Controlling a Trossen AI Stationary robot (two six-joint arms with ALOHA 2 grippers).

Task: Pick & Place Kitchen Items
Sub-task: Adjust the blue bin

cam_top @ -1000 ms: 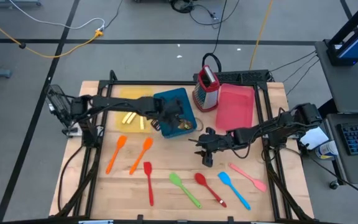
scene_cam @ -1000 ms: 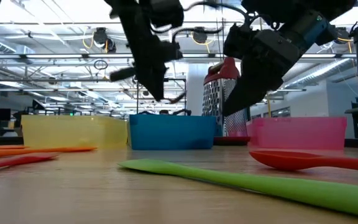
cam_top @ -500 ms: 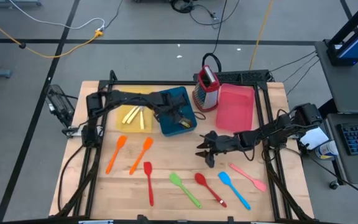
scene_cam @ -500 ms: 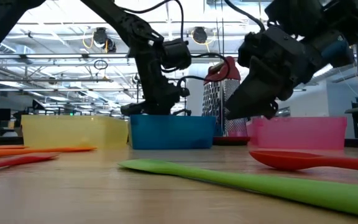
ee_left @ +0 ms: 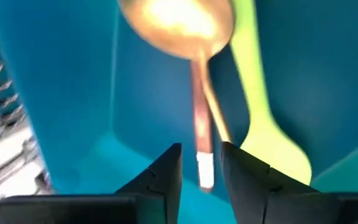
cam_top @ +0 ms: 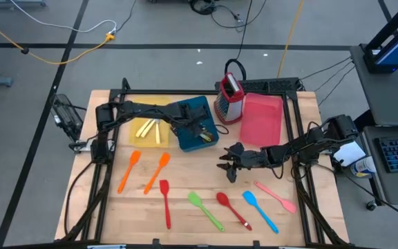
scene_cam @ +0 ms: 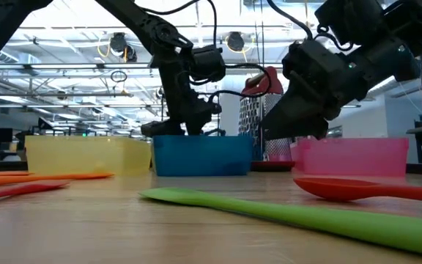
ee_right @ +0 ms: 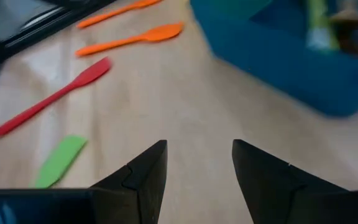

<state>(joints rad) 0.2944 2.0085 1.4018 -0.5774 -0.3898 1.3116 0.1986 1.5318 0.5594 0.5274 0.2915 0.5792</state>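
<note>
My left gripper (ee_left: 201,147) reaches down into the blue tray (cam_top: 196,124) and is open. A gold spoon (ee_left: 179,22) with a copper handle lies on the tray floor. Its handle's end (ee_left: 205,171) lies between my fingertips, with a gap on either side. A green utensil (ee_left: 263,118) lies beside it. My right gripper (cam_top: 227,169) hangs open over bare wood in front of the tray, holding nothing. Orange spatulas (cam_top: 128,171) (cam_top: 156,172), a red spatula (cam_top: 165,202), a green one (cam_top: 205,210), a red spoon (cam_top: 232,209), a blue spatula (cam_top: 260,211) and a pink one (cam_top: 275,196) lie flat along the near side.
The yellow tray (cam_top: 149,129), left of the blue one, holds cream-handled cutlery. The pink tray (cam_top: 261,119) is at the far right, and a metal grater (cam_top: 231,97) stands between it and the blue tray. Bare wood shows under my right gripper (ee_right: 199,144).
My left gripper has come down from above the blue tray into it and toward its right side. My right gripper has stayed at about the same height over the table's middle, rolling and tipping further forward.
</note>
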